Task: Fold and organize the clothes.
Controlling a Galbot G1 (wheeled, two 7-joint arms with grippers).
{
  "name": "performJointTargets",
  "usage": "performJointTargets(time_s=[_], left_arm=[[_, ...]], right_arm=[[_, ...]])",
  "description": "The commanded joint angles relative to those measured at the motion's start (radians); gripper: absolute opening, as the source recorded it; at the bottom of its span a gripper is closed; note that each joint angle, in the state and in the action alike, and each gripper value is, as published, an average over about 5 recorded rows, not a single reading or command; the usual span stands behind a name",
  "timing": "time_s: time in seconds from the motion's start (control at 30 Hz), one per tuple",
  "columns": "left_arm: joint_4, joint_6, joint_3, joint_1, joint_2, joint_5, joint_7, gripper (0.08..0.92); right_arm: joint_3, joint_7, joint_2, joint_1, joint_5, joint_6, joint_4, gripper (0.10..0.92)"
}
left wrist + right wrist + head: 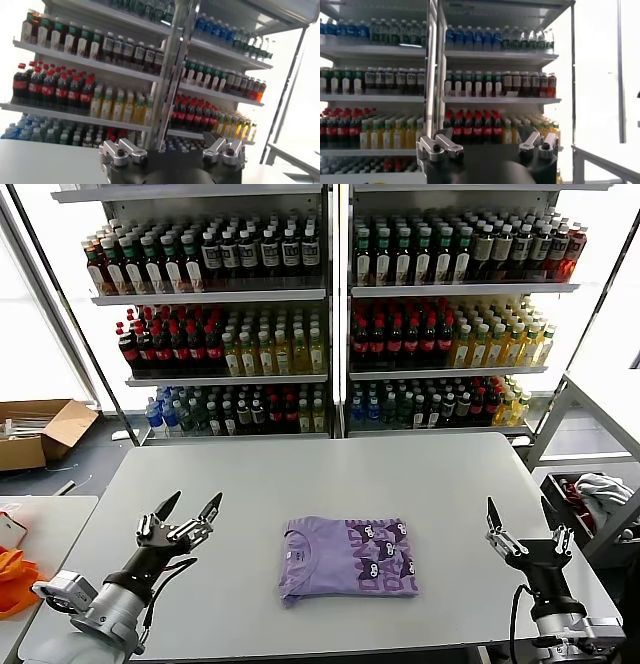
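A lavender T-shirt lies folded into a neat rectangle at the front middle of the grey table, collar to the left, dark purple print facing up on its right half. My left gripper is open and empty, raised above the table's front left, well left of the shirt. My right gripper is open and empty, raised near the table's front right, right of the shirt. Both wrist views show only the gripper bases and the shelves; the shirt is out of view there.
Shelves of bottled drinks stand behind the table. A cardboard box lies on the floor at the far left. A bin with cloths sits to the right of the table. An orange item lies on a side table at left.
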Motion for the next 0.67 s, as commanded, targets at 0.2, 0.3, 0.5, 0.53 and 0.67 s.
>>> performJointTargets(time_s=[0.2,0.3,0.5,0.53,0.67], left_arm=[[0.003,-0.002,-0.053,0.008,-0.004,-0.005,0.022,0.822],[0.001,-0.002,-0.059,0.008,-0.006,-0.004,0.031,0.823],[0.001,-0.002,-0.063,0.007,-0.014,-0.002,0.036,0.822],[0.002,-0.002,-0.063,0.007,-0.014,-0.002,0.036,0.822],[0.001,-0.002,-0.064,0.01,-0.017,-0.001,0.036,0.823]], right_arm=[[0.012,-0.028,0.021,-0.021,0.002,0.011,-0.008,0.823],[0.02,-0.029,0.018,-0.022,0.004,0.012,-0.011,0.823],[0.045,-0.031,0.013,-0.028,0.015,0.015,-0.012,0.823],[0.047,-0.032,0.013,-0.03,0.016,0.016,-0.011,0.823],[0.052,-0.032,0.016,-0.035,0.019,0.019,-0.006,0.823]])
